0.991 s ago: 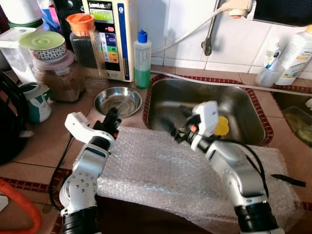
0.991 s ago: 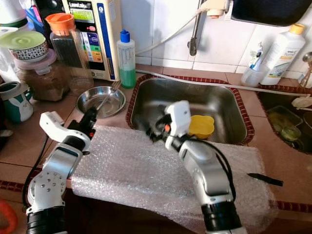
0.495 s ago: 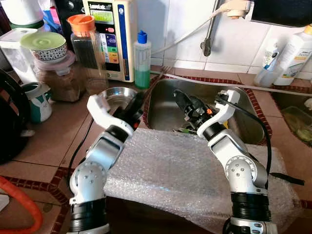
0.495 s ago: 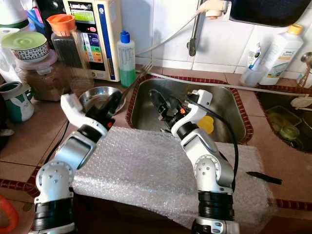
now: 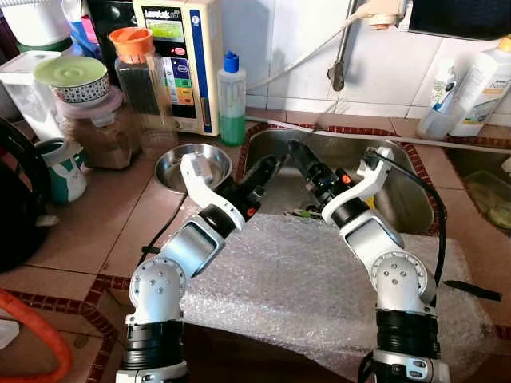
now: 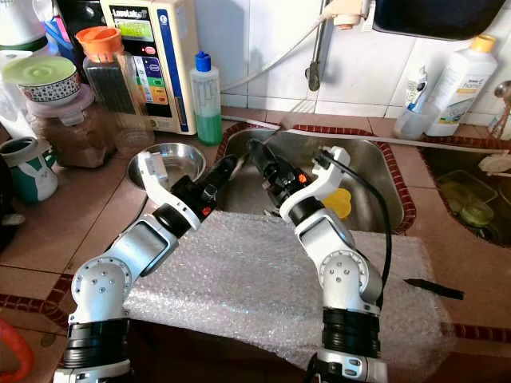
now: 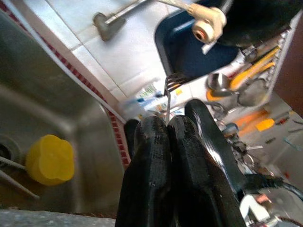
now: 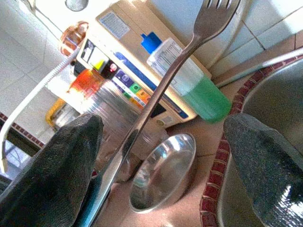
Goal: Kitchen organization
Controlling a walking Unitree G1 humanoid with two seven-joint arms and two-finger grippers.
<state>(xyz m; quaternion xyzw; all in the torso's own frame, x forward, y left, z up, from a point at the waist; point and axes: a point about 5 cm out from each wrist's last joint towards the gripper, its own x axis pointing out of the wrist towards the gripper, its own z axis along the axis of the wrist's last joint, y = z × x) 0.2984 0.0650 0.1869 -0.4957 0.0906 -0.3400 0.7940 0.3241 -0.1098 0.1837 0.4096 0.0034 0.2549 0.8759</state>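
My left gripper (image 5: 270,164) is shut on the handle of a thin metal fork (image 7: 167,97), whose tines point up over the back rim of the steel sink (image 5: 403,171). My right gripper (image 5: 306,166) stands open just right of it, fingers aimed at the fork. In the right wrist view the fork (image 8: 176,70) runs between the two spread fingers (image 8: 61,175), closer to one of them. A yellow cup (image 6: 342,202) lies in the sink behind the right arm. A steel bowl (image 6: 182,158) rests on the counter left of the sink.
Bubble wrap (image 5: 295,287) covers the counter's front edge under both arms. Jars (image 5: 96,128), a green soap bottle (image 5: 231,100) and a water appliance (image 5: 180,56) line the back left. A faucet (image 5: 341,64) hangs over the sink. White bottles (image 5: 479,88) stand at the right.
My left arm has swung right from the bowl to the sink's corner, carrying the fork. My right gripper has lifted, turned toward the fork and closed in around it.
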